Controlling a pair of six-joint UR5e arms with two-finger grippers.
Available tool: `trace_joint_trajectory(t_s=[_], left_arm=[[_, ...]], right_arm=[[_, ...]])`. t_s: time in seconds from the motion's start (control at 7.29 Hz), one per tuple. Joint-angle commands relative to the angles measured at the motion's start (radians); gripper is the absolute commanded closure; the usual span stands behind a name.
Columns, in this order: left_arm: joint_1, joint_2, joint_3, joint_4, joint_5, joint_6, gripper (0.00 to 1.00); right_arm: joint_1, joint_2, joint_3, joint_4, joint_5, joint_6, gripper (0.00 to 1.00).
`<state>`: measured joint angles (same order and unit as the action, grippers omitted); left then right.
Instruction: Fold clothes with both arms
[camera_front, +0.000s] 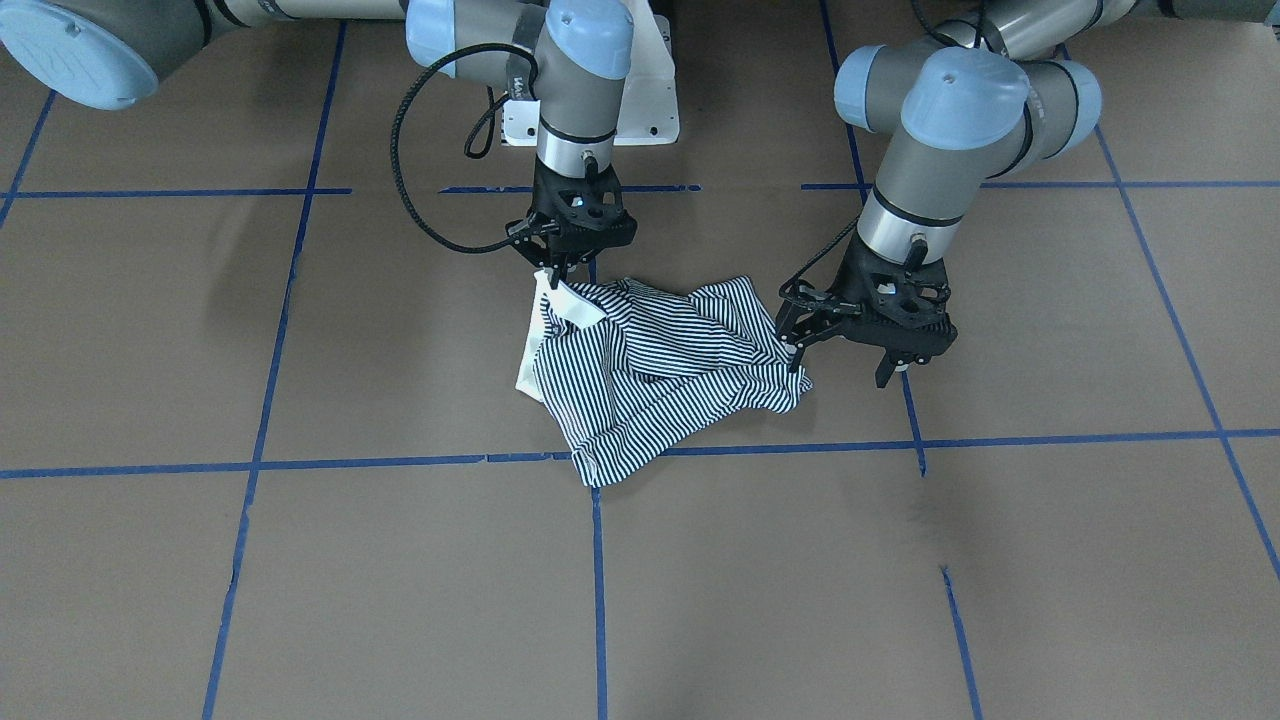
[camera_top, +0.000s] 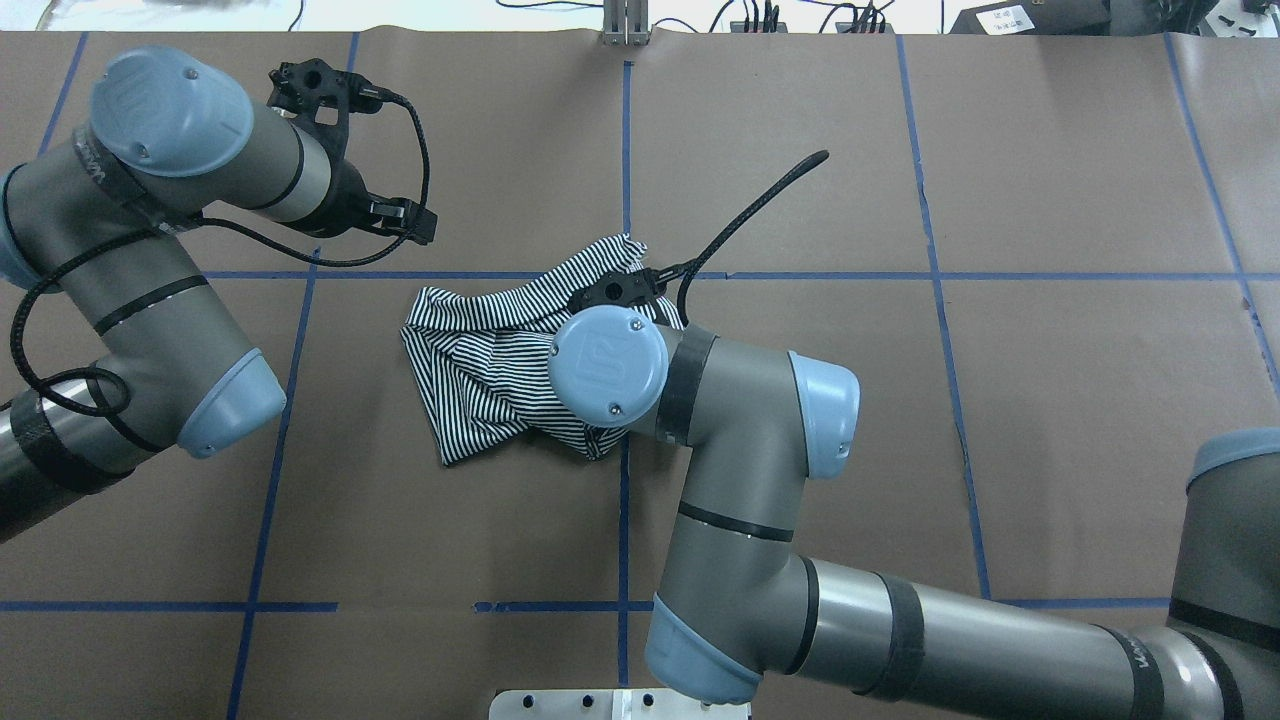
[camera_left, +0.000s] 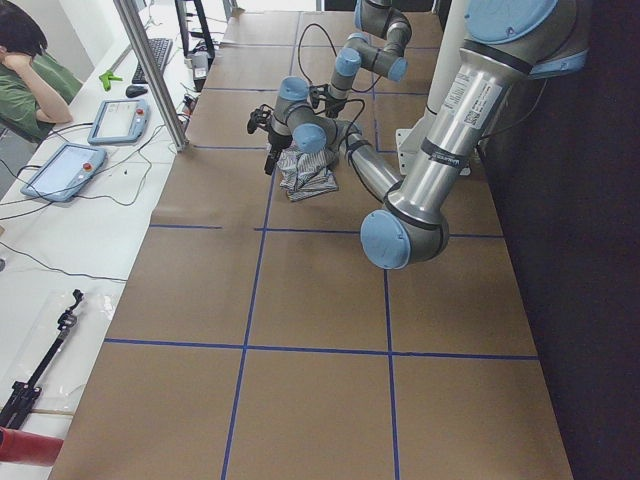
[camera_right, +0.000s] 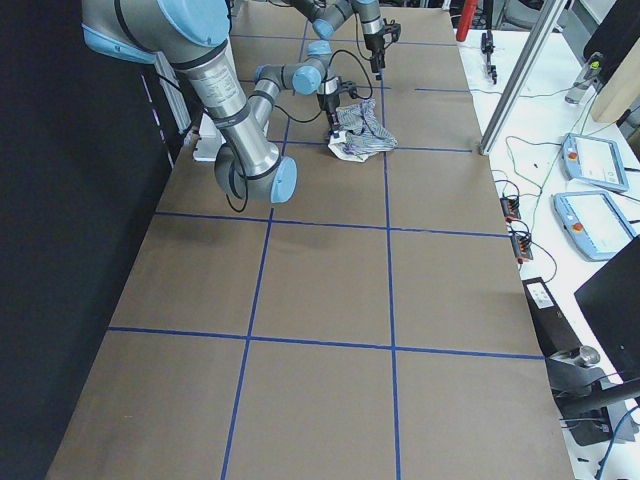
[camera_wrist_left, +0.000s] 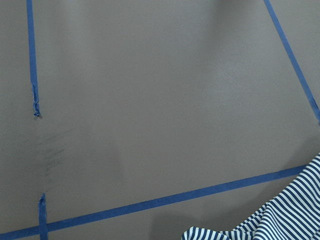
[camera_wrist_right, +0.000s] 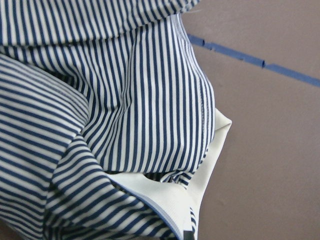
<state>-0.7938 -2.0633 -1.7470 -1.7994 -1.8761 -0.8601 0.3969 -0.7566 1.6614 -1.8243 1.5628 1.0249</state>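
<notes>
The striped polo shirt lies crumpled on the brown table near its middle, cream collar toward the robot. My right gripper points straight down and is shut on the collar's edge. The right wrist view shows the stripes and the collar close up. In the overhead view the right wrist hides that gripper, with the shirt spread beside it. My left gripper hangs open just off the shirt's other end, and nothing sits between its fingers. The left wrist view catches only a corner of the shirt.
Blue tape lines divide the brown table cover into squares. The white pedestal base stands behind the shirt. A person sits at a side bench with teach pendants. A black cable loops off the right wrist.
</notes>
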Motion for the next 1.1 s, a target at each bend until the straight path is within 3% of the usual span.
trace_joint_trajectory(t_s=[0.0, 0.27, 0.69, 0.96], left_arm=[[0.001, 0.000, 0.000, 0.000, 0.000, -0.004, 0.00], [0.001, 0.002, -0.002, 0.000, 0.000, -0.025, 0.00], [0.001, 0.003, -0.003, 0.000, 0.000, -0.071, 0.00], [0.002, 0.023, -0.023, 0.000, -0.003, -0.090, 0.00]], right_arm=[[0.062, 0.042, -0.003, 0.006, -0.003, -0.016, 1.00], [0.086, 0.101, -0.056, 0.008, -0.056, -0.008, 1.00], [0.088, 0.207, -0.381, 0.224, -0.309, -0.003, 1.00], [0.089, 0.246, -0.440, 0.302, -0.387, 0.001, 0.99]])
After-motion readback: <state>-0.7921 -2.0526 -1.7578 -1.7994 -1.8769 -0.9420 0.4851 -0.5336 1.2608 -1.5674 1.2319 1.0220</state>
